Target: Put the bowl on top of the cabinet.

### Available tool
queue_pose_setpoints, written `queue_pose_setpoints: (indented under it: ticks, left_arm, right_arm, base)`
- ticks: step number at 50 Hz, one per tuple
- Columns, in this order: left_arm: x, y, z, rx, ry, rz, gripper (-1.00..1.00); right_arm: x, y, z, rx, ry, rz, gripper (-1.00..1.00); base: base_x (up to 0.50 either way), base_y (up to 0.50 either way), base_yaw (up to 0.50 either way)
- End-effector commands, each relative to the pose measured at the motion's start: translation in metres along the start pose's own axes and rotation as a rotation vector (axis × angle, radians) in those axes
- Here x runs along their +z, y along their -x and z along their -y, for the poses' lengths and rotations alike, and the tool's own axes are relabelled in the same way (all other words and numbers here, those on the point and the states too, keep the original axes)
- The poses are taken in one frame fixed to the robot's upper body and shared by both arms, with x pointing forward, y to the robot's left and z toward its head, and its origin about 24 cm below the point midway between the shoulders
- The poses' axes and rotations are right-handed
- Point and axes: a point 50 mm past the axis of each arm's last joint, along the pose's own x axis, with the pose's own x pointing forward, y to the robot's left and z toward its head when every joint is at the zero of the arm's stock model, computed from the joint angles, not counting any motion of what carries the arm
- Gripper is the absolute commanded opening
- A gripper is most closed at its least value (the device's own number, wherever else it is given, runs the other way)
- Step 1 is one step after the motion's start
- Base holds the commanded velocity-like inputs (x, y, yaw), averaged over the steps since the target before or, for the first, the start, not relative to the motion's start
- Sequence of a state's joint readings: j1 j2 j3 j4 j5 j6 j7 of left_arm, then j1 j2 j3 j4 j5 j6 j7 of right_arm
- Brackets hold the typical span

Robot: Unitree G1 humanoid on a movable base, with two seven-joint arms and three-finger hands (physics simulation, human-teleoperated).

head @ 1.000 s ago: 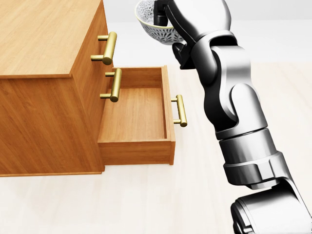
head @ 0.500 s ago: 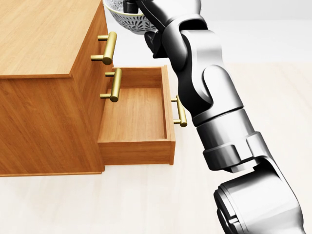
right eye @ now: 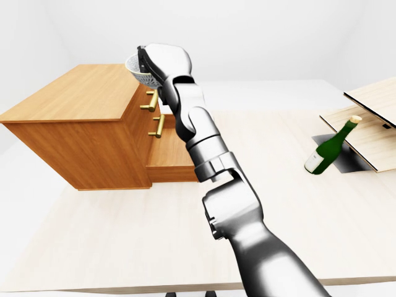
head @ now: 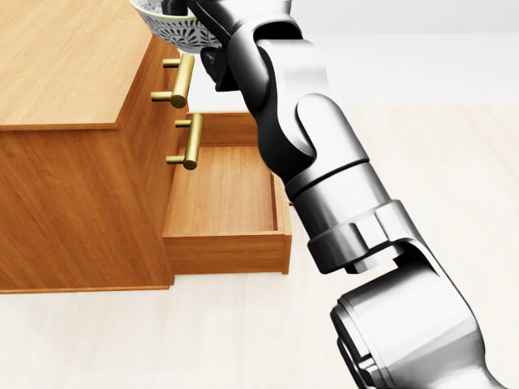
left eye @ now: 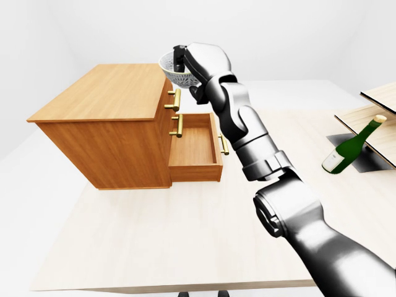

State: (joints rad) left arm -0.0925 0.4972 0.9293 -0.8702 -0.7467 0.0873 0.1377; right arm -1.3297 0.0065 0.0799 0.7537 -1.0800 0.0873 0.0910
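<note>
A white patterned bowl [left eye: 173, 70] hangs in the air at the right edge of the wooden cabinet's top [left eye: 108, 93], seen best in the left-eye view. My right hand [left eye: 180, 62] is shut on the bowl's rim, a dark finger inside it. In the head view only the bowl's near side shows at the top edge, above the upper brass handle [head: 180, 79]. The cabinet's lowest drawer [left eye: 193, 148] stands pulled out and holds nothing. My left hand is not in any view.
A green bottle [left eye: 350, 148] leans against a slanted wooden board [left eye: 371, 120] at the right of the left-eye view. The cabinet stands on a pale tabletop [left eye: 154, 229], whose near edge runs along the bottom. My right arm [head: 324, 203] crosses the drawer's right side.
My right arm has swung left, carrying the bowl from above the drawer to the cabinet top's right edge. The arm now hides the drawer's handle.
</note>
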Motion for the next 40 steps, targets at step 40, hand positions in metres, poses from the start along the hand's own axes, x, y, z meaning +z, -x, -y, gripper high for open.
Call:
queue_pose_setpoints:
  ticks: [40]
  left_arm:
    - [-0.003,0.006,-0.002,-0.001,-0.019,-0.026,1.00]
  right_arm:
    - [0.046,-0.013,-0.007,0.001,-0.037,0.074,-1.00]
  base:
    - [0.00,0.00,0.00]
